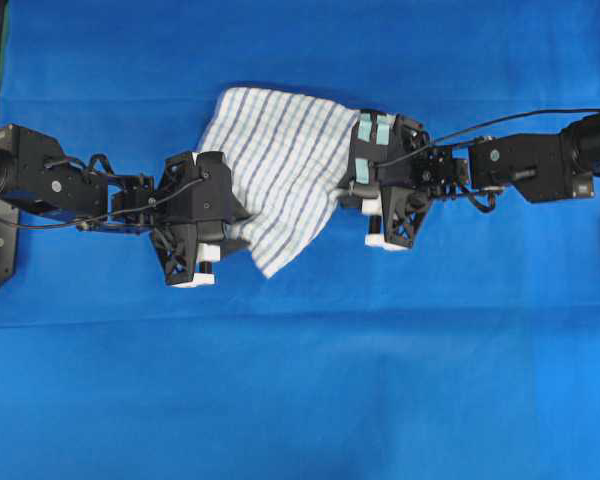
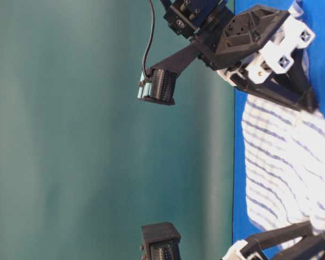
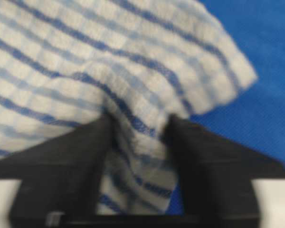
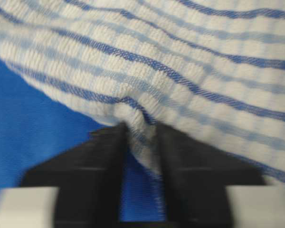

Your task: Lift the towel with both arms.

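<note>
We recorded the towel (image 1: 280,175) lying rumpled on the blue table cover (image 1: 300,380), upper centre of the overhead view, spread between the two arms. The left gripper (image 3: 137,124) sat at the towel's left edge; in its wrist view the fingers (image 3: 71,161) pinched a raised fold of striped cloth. The right gripper (image 4: 141,126) sat at the right edge, its jaws likewise clamped on a ridge of fabric. We judged the grasping step complete or nearly so, with the towel not yet off the cover. We judged that the next move called for raising both arms together at a matched rate, keeping the cloth from pulling taut and slipping out of either pinch.
</note>
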### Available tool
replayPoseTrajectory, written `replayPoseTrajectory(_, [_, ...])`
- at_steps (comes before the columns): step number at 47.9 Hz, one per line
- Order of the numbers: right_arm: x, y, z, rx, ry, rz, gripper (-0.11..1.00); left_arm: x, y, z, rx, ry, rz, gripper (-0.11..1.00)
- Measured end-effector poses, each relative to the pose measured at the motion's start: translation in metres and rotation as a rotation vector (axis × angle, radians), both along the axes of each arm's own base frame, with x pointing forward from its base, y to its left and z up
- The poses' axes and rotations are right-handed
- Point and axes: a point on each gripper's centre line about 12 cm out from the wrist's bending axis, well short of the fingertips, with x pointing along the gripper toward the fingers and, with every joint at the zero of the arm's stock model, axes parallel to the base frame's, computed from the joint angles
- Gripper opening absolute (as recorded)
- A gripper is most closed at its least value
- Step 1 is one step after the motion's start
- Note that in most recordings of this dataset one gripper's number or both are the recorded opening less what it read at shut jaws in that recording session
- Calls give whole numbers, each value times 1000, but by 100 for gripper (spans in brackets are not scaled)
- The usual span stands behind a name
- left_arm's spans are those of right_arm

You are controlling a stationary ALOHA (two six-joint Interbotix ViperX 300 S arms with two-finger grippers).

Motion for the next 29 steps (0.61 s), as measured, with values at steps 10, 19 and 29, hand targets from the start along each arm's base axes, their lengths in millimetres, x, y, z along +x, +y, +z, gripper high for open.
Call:
replayPoseTrajectory(10, [-1,0,-1,-4,4,4,4,-2,0,-1,3,34,-6,4])
replayPoseTrajectory(19, [-3,0,8,-8,14,-5,4,1,0,16,-2,26,-1,4])
replayPoseTrajectory(29, [-9,1,57,-36,-43,-13,4,4,2,67,3,-41,0,4])
